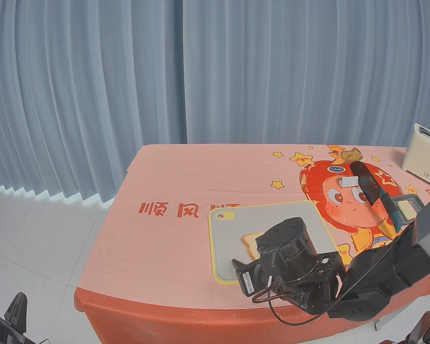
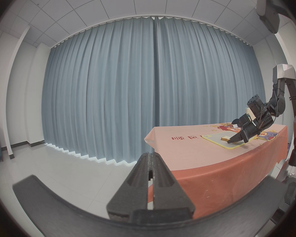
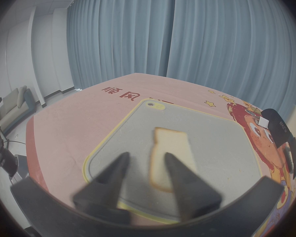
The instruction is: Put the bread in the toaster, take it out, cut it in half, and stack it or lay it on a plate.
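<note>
Lying flat on the cutting board [image 3: 213, 139], the bread [image 3: 170, 145] is sitting right at the tips of the right gripper [image 3: 146, 158]. The jaws are spread apart and holding nothing, and one finger is crossing in front of the slice's near edge.

The slice is looking thin, pale and light. I am judging it soft and easy to crush or tear, with the crust as its firmest part. Because it is lying flush on the board, the best hold is probably a gentle pinch across two opposite crust edges, or a finger eased under one edge.

Beyond the gripper and off to its right, a dark knife-like tool [image 3: 276, 125] is resting on the table [image 3: 88, 116].

The right wrist view is giving the jaw gap and the whole outline of the slice. The head view is hiding both behind the wrist, leaving one corner of bread, but it is showing the toaster [image 1: 423, 156] well beyond the gripper. The left wrist view is showing the right gripper from the side, tilting down with its tips close to the board; I cannot tell whether they are touching. It is also showing the left gripper [image 2: 151, 175] clenched empty, well away from the table.
</note>
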You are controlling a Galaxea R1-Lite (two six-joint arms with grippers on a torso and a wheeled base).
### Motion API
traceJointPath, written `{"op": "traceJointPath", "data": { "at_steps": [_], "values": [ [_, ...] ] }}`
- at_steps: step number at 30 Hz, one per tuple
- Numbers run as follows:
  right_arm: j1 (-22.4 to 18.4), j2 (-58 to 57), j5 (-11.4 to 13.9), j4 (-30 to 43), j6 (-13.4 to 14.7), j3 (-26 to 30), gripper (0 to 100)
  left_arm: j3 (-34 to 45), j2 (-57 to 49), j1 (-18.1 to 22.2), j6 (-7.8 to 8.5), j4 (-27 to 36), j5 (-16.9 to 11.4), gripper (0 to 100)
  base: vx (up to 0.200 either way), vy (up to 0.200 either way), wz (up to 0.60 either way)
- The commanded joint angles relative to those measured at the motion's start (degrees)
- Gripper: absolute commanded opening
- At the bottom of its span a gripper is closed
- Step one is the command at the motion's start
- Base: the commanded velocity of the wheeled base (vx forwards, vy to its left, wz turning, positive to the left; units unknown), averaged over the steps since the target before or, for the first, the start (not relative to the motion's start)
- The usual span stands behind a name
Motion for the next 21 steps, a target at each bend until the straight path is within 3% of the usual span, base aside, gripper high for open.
{"op": "traceJointPath", "data": {
  "at_steps": [1,14,21],
  "values": [
    [-0.2,-0.2,-0.4,0.1,0.0,0.2,0,1.0,-0.9,0.0,0.0,0.0,0.0,0,0.0,0.0,0.0],
    [-1.7,-9.7,-1.0,0.3,-0.6,0.4,0,1.0,-0.9,0.0,0.0,0.0,0.0,0,0.0,0.0,0.0],
    [-3.0,-17.5,-0.9,0.2,-0.6,4.6,0,1.0,-0.9,0.0,0.0,0.0,0.0,0,0.0,0.0,0.0]
  ]
}}
